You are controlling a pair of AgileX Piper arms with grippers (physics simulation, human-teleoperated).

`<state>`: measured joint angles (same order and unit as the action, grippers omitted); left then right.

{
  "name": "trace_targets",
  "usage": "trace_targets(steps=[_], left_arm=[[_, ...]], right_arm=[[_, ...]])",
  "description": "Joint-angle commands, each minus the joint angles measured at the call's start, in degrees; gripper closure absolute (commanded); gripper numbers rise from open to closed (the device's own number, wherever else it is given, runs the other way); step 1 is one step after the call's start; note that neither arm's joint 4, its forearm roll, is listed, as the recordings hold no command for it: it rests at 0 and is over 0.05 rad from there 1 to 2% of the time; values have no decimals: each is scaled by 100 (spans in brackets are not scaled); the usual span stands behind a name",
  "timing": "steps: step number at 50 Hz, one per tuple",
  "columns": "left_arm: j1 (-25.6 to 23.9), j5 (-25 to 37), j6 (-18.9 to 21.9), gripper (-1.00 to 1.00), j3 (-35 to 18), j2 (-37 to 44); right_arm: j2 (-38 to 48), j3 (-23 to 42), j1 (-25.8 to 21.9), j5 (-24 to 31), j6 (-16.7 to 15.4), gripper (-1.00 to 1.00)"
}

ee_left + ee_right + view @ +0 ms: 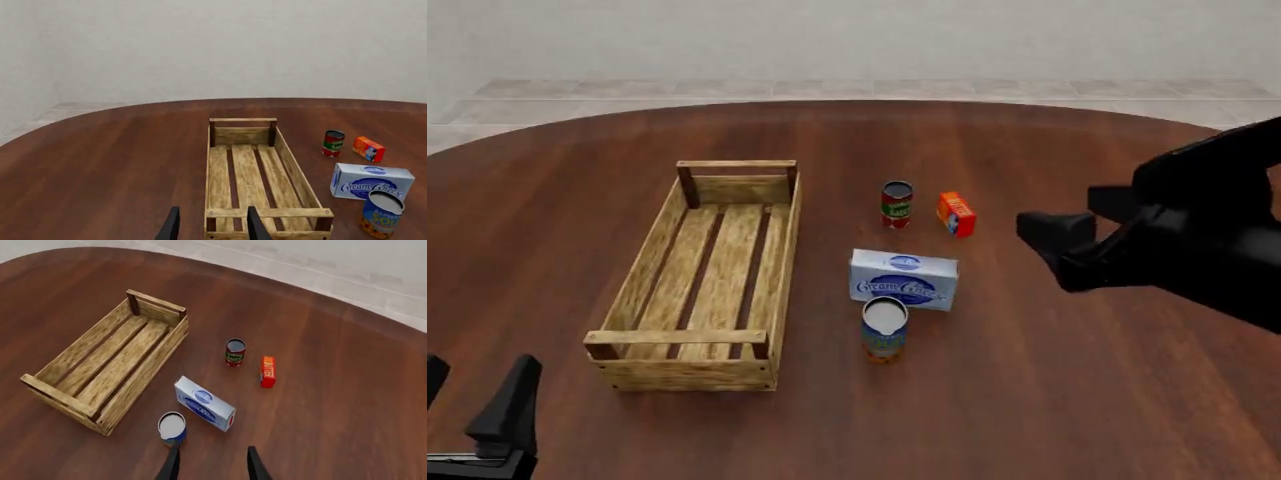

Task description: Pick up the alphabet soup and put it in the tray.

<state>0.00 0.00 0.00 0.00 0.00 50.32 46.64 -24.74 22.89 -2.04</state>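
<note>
The alphabet soup (884,330) is a small can with a pale top and a blue label turning orange at the base; it stands upright on the table just right of the tray's near end. It also appears in the wrist views (382,215) (172,430). The tray (681,337) is a long wooden slatted crate, with nothing in it (270,212) (57,392). My left gripper (474,395) is open, low at the near left corner (213,230). My right gripper (1048,235) hangs above the table, right of the can, open and holding nothing (213,467).
A blue-and-white cream cheese box (904,279) lies directly behind the soup can. Farther back stand a red can with a green label (897,203) and a small orange box (956,213). The round brown table ends in a curved far edge.
</note>
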Motion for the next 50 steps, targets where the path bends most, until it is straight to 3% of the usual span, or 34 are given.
trace_targets(steps=[1,16,27,50], left_arm=[[0,0,0,-100,0,0],[0,0,0,-100,0,0],[0,0,0,-100,0,0],[0,0,0,-100,0,0]], right_arm=[[793,508,-317,482,198,-100],[1539,812,-783,615,577,-100],[1995,960,-741,476,489,-100],[2860,974,-835,-116,660,-100]])
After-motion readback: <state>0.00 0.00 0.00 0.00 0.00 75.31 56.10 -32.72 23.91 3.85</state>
